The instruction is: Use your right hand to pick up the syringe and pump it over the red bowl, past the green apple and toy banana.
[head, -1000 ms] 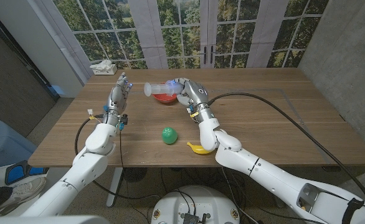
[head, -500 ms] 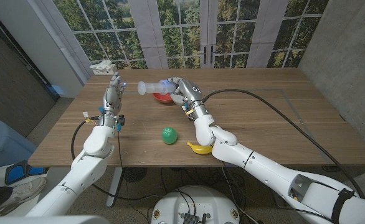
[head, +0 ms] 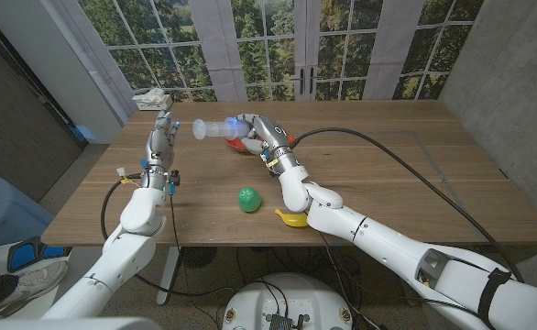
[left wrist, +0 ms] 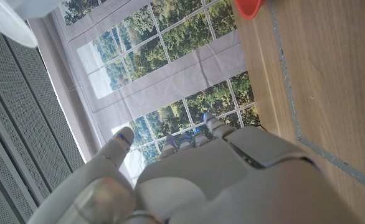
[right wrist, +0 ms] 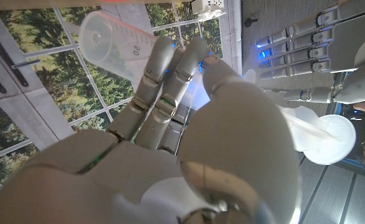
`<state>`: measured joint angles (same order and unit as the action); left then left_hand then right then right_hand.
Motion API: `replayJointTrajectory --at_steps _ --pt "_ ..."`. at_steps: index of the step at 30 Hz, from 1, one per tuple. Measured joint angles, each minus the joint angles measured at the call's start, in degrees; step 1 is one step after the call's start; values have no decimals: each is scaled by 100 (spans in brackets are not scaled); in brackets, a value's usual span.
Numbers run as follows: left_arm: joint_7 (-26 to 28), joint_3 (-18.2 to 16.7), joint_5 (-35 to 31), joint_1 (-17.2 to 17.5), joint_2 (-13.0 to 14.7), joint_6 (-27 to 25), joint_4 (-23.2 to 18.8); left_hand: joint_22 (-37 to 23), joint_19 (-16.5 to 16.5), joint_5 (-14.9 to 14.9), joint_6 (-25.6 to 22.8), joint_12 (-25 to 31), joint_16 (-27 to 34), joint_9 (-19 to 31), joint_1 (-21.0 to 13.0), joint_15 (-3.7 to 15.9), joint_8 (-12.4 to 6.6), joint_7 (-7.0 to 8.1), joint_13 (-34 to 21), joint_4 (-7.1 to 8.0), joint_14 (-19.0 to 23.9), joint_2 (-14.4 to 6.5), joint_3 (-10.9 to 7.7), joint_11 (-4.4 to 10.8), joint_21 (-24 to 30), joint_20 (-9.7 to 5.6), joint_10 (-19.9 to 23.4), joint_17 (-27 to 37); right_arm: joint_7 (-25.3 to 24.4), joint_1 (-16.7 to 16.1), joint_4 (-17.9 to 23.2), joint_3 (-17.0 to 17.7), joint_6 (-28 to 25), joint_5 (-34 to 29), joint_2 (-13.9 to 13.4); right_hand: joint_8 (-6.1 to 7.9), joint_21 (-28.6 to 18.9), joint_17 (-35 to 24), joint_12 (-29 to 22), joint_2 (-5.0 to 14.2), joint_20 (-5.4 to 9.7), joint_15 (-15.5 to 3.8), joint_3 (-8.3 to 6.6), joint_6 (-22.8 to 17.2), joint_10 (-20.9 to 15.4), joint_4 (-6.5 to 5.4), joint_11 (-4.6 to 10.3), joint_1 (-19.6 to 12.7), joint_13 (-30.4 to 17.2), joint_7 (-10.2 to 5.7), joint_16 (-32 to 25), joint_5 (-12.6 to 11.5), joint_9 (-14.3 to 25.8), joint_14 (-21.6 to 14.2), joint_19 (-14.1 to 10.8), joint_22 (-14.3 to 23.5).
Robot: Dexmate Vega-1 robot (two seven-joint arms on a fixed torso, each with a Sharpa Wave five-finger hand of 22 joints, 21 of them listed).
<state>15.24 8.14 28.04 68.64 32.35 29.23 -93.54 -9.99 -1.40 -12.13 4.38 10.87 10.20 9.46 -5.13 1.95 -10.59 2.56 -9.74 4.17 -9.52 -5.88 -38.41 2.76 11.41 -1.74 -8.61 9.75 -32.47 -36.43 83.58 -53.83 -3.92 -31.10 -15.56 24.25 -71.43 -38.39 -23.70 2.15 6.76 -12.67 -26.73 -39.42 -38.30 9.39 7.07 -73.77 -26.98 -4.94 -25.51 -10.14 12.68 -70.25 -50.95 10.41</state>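
Holding the syringe in our right hand above the red bowl at the far side, we keep our left hand empty, fingers apart, so the pumping can happen there.

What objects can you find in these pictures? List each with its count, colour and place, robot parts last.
Clear plastic syringe: one, translucent, held above the table's far side, beside the bowl.
Red bowl: one, red, far middle of the table, partly hidden by the right hand.
Green apple: one, green, near middle.
Yellow toy banana: one, yellow, near edge, by the right arm.
Tissue box: one, white, far left corner.
Wooden table: one, brown.
Left hand: one, silver-grey, raised, empty, near the syringe's end.
Right hand: one, silver-grey, grips the syringe.
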Motion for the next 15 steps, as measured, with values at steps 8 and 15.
replayJointTrajectory --at_steps 8,15 --pt "154 -104 -172 128 -39 61 -119 0 22 0 -20 0 0 0 0 0 0 21 0 0 0 0 0 31 0 -22 31 -16 137 128 -231 -16 169 195 116 -29 -42 0 0 0 0 0 0 -40 0 0 0 0 0 -40 0 1 -6 0 0 0" --pt "403 -173 -523 214 -63 85 -232 13 31 0 -51 0 0 0 -1 0 0 52 0 -24 0 -1 24 39 0 -31 84 -15 187 222 -393 -53 248 275 198 -7 -64 -17 0 0 0 0 -1 -40 0 1 0 0 0 -40 0 1 -4 0 0 0"
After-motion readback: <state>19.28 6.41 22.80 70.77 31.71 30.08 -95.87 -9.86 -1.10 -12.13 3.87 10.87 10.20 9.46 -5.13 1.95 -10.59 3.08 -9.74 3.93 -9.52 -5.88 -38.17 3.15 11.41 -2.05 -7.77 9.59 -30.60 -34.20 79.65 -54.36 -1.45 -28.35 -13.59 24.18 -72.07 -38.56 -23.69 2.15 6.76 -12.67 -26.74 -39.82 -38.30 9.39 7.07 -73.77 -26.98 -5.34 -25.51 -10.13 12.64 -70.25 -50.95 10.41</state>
